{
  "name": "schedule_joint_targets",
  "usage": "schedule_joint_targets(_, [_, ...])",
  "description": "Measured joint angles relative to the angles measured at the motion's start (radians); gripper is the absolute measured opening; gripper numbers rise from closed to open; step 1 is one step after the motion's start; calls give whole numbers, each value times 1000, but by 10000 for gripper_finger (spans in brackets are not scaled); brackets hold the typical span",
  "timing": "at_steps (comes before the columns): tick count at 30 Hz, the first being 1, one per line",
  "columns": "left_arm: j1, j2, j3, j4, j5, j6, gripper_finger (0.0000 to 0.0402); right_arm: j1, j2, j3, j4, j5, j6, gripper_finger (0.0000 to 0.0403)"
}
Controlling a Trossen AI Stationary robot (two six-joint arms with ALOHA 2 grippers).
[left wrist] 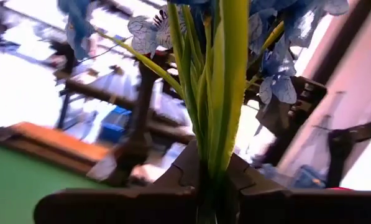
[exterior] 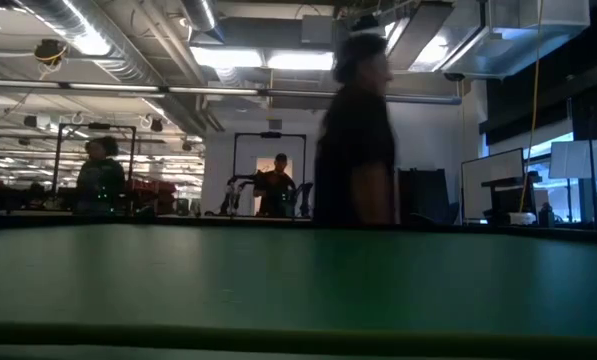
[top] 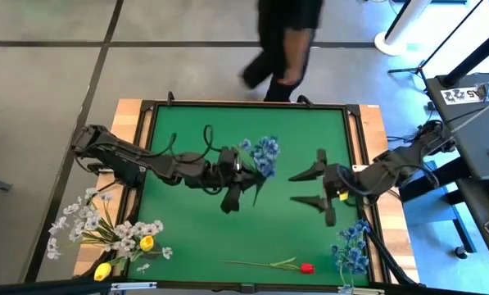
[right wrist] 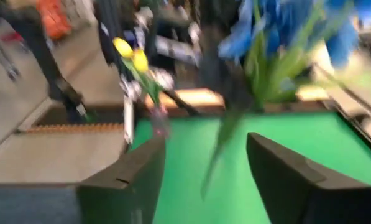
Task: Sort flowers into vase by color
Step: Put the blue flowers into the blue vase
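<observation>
**Blue spray held over the middle, ready to pass across**

Green stems (left wrist: 217,124) fill the left wrist view, pinched upright between the left arm's dark fingers (left wrist: 173,186), which have closed tight on them low down, below the leaves. Seen from above, the left gripper (top: 237,182) hangs over the middle of the green surface (top: 187,229) with the blue flower cluster (top: 264,154) fanning out on its far right side. The blossoms are small, pale to mid blue, bunched on thin branching stalks with long narrow leaves; they look light and floppy, so the head will likely sway with any quick move.

The right gripper (top: 319,187) is moving just to the right of the cluster, fingers spread wide and pointing left toward it, holding nothing. A second blue bunch (top: 352,246) stands at the near right corner, which I judge to be where this one belongs. No vase can be made out there.

To do the step well, I would keep the grip firm on the stems and carry slowly, or hand over with the right fingers closing on bare stem, not on blossoms.

White sprays (top: 92,223) and yellow tulips (top: 125,256) sit at the near left corner; a red tulip (top: 297,266) lies flat near the front edge. A person (top: 281,41) walks past the far side.
</observation>
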Motion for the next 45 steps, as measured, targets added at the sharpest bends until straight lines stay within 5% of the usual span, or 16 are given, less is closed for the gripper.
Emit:
schedule_joint_targets(7, [-57, 54, 0, 206, 22, 94, 10, -28, 74, 0, 330, 29, -38, 311])
schedule_joint_targets(13, [-73, 82, 0, 308, 18, 158, 10, -78, 138, 0, 376, 9, 97, 315])
schedule_joint_targets(23, [-65, 82, 0, 278, 16, 175, 20, -130, 180, 0, 485, 7, 161, 223])
schedule_joint_targets(34, [-42, 72, 0, 184, 3, 94, 34, -170, 193, 0, 471, -89, 200, 21])
schedule_joint_targets(41, [-87, -76, -2, -94, 15, 67, 97, -134, 51, 1, 382, -149, 112, 19])
schedule_joint_targets(45, [-130, -191, 0, -231, 15, 21, 124, -36, -37, 0, 329, -277, -8, 9])
